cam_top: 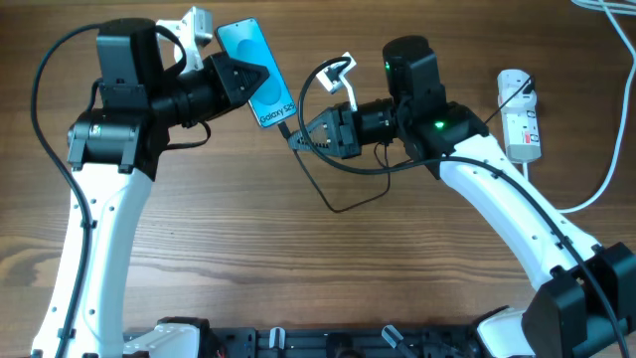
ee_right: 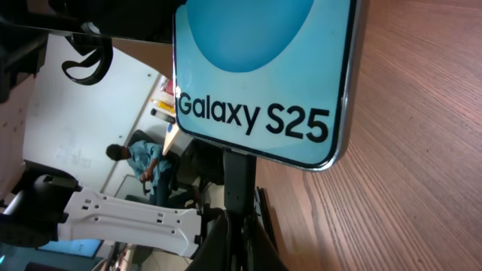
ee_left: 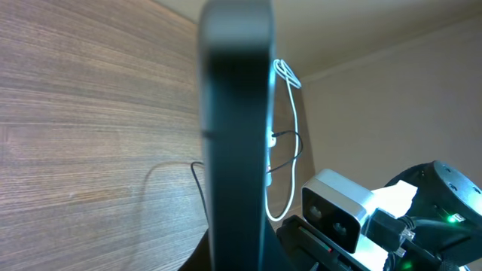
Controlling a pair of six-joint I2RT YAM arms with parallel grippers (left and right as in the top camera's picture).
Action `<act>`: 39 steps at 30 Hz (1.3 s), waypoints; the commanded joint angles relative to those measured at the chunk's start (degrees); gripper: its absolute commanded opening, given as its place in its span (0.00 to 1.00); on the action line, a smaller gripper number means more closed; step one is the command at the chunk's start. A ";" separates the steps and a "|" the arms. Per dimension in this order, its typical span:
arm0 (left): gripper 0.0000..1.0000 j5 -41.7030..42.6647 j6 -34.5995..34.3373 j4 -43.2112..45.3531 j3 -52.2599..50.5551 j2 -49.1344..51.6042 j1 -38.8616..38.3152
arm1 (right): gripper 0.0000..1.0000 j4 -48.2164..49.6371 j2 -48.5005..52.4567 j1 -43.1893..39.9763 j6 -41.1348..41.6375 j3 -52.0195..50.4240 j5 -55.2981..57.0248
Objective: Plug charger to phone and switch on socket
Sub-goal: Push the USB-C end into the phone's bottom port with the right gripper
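Observation:
My left gripper (cam_top: 238, 75) is shut on the phone (cam_top: 260, 85), holding it above the table with its turquoise screen up and the "Galaxy S25" end toward the right arm. In the left wrist view the phone (ee_left: 235, 135) shows edge-on as a dark slab. My right gripper (cam_top: 303, 134) is shut on the connector tip of the charger (cam_top: 338, 194), a thin black cable. The connector (ee_right: 239, 181) sits right at the phone's bottom edge (ee_right: 263, 120). The white socket (cam_top: 521, 114) lies at the far right with the black plug in it.
A white cable (cam_top: 606, 149) loops from the socket toward the right edge and the far corner. The black cable trails in a loop on the wood between the arms. Arm bases stand along the front edge.

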 commanded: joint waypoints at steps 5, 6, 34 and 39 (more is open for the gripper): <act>0.04 4.76 0.76 -3.41 -1.07 0.07 -4.83 | 0.04 2.89 -0.79 -0.90 -0.07 2.10 4.04; 0.04 3.89 0.74 -3.52 -1.07 0.07 -5.07 | 0.04 2.91 -0.79 -0.90 -0.09 2.10 4.04; 0.04 -0.09 0.76 -7.17 -1.07 0.07 -11.58 | 0.04 3.06 -0.79 -0.92 -0.07 2.10 5.38; 0.04 -0.04 0.74 -7.39 -1.07 0.07 -11.72 | 0.04 6.10 -0.79 -0.96 1.84 2.10 5.33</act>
